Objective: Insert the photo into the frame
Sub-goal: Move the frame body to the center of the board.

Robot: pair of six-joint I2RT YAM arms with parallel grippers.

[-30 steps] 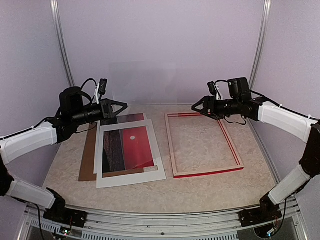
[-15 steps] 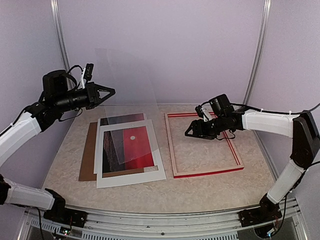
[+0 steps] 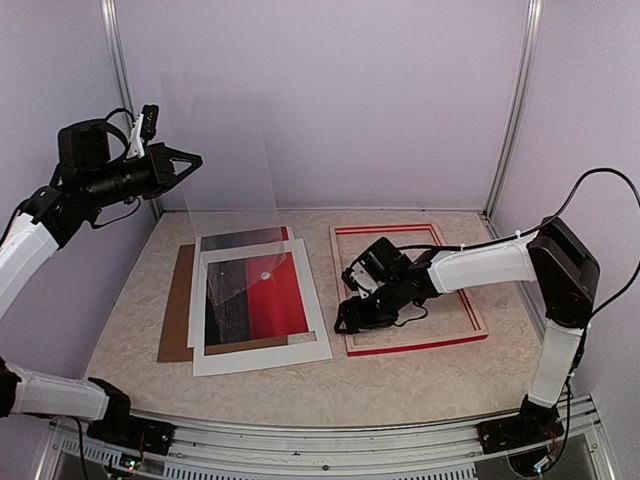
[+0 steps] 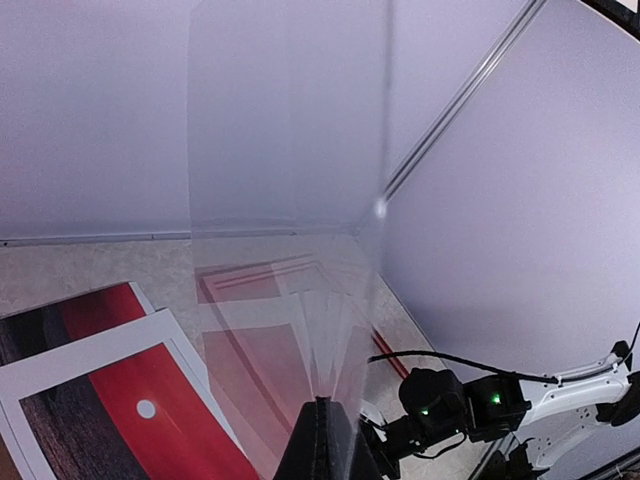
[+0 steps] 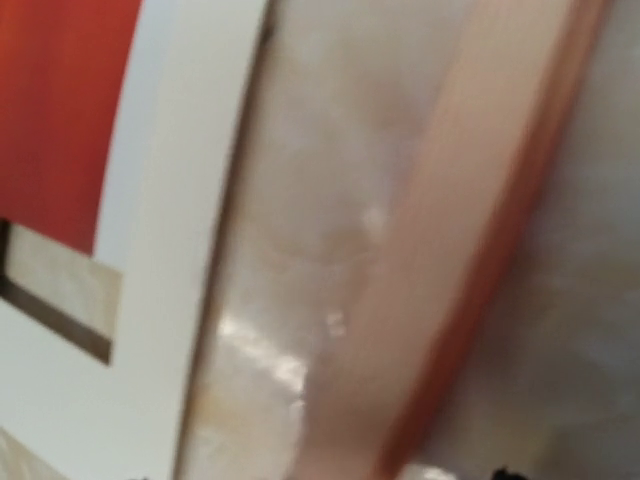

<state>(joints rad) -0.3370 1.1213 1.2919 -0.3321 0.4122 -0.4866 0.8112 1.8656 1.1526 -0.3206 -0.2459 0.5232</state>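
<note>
- Since the photo (image 3: pixel 285 305) looks thin and floppy, take its exposed far edge.
- Overhead, left fingers (image 3: pixel 187 160) pinch the clear pane (image 3: pixel 225 150); right fingers (image 3: pixel 347 320): cannot tell.

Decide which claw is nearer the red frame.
Right. The right claw hangs low at the frame's left rail; the left claw is high at far left, gripping a clear sheet.

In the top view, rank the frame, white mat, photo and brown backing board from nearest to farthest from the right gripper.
1. frame: its left rail is right at the right gripper.
2. white mat: just left of the frame.
3. photo: showing through the mat's opening.
4. brown backing board: far left, partly under the mat.
</note>
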